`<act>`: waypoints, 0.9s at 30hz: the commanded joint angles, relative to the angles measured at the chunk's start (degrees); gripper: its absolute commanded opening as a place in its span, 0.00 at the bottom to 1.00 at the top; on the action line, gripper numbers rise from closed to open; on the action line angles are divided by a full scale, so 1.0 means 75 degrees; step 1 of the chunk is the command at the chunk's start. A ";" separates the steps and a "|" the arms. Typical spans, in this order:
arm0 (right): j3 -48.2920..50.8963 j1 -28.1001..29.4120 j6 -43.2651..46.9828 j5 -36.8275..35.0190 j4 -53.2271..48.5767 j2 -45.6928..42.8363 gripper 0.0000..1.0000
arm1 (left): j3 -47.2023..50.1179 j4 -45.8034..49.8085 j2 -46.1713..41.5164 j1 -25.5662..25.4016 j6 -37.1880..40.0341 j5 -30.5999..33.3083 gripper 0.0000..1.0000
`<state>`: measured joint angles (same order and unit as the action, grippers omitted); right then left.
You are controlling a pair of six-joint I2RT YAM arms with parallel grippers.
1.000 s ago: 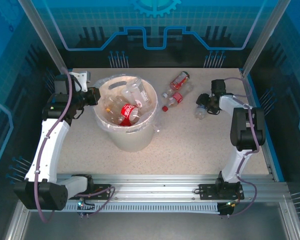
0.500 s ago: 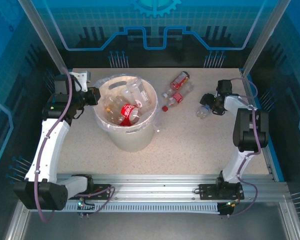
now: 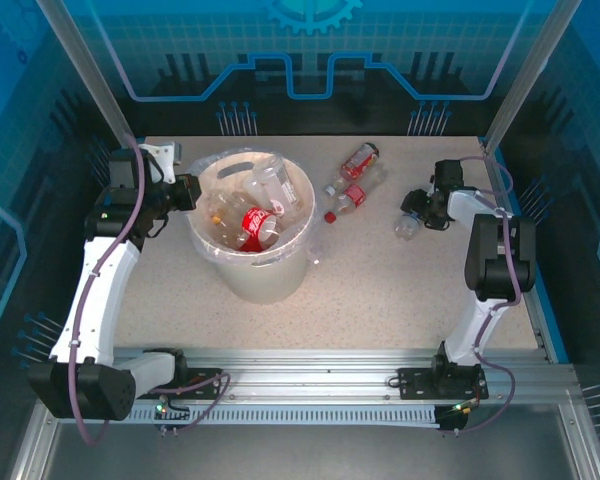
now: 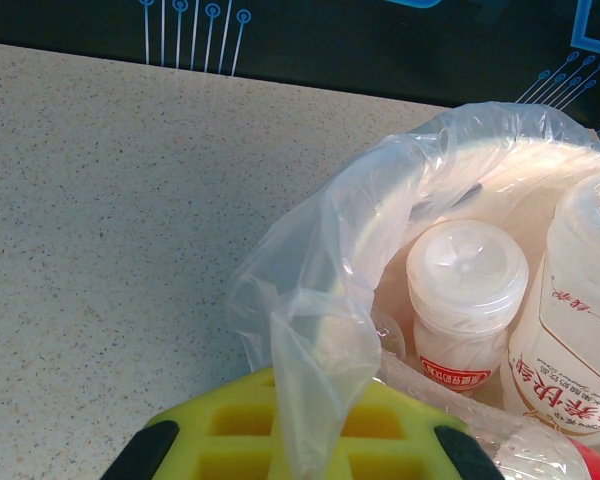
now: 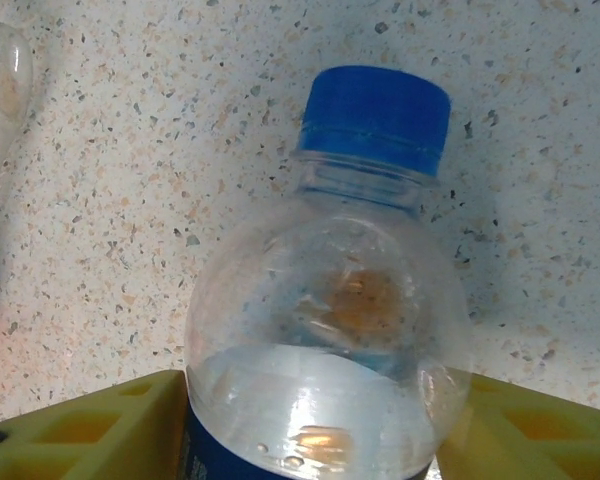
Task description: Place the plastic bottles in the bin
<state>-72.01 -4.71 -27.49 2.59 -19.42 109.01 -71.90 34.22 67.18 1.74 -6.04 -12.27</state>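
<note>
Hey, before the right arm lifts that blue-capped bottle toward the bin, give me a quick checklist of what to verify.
1. Blue-cap bottle inside right tool: ok, pads sit on both sides.
2. Grip closed firmly: cannot tell.
3. Cap on: ok.
4. Bin steadied: ok, left tool is shut on the liner at the rim.
5. Bin mouth uncovered: ok.
6. Path along the table: not ok, two bottles lie near the straight line; probably lift over them.
</note>
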 commanded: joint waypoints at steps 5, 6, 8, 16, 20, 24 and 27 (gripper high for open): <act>0.0103 -0.0232 0.0329 0.0111 -0.0290 -0.0795 0.55 | 0.0071 0.0253 0.0149 -0.0114 -0.0195 -0.0343 0.00; 0.0097 -0.0249 0.0378 0.0123 -0.0343 -0.0906 0.55 | 0.0061 0.0252 0.0150 -0.0114 -0.0191 -0.0350 0.00; 0.0107 -0.0261 0.0483 0.0123 -0.0473 -0.1176 0.54 | 0.0061 0.0242 0.0172 -0.0113 -0.0202 -0.0417 0.00; 0.0053 -0.0156 0.0779 0.1213 -0.0995 -0.3062 0.56 | 0.0090 0.0119 0.0440 -0.0230 -0.0377 -0.1043 0.00; -0.0466 0.0276 0.1161 0.1635 -0.1530 -0.4123 0.56 | 0.0074 0.0116 0.0455 -0.0311 -0.0372 -0.1153 0.00; -0.1304 0.1139 0.1464 0.1926 -0.2124 -0.4811 0.56 | 0.0079 0.0111 0.0410 -0.0325 -0.0354 -0.1142 0.00; -0.2001 0.2095 0.1622 0.1924 -0.2318 -0.5010 0.56 | 0.0094 0.0080 0.0383 -0.0325 -0.0335 -0.1196 0.00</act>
<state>-83.20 6.52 -18.09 14.39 -32.62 72.97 -71.90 30.85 69.34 0.36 -7.16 -16.62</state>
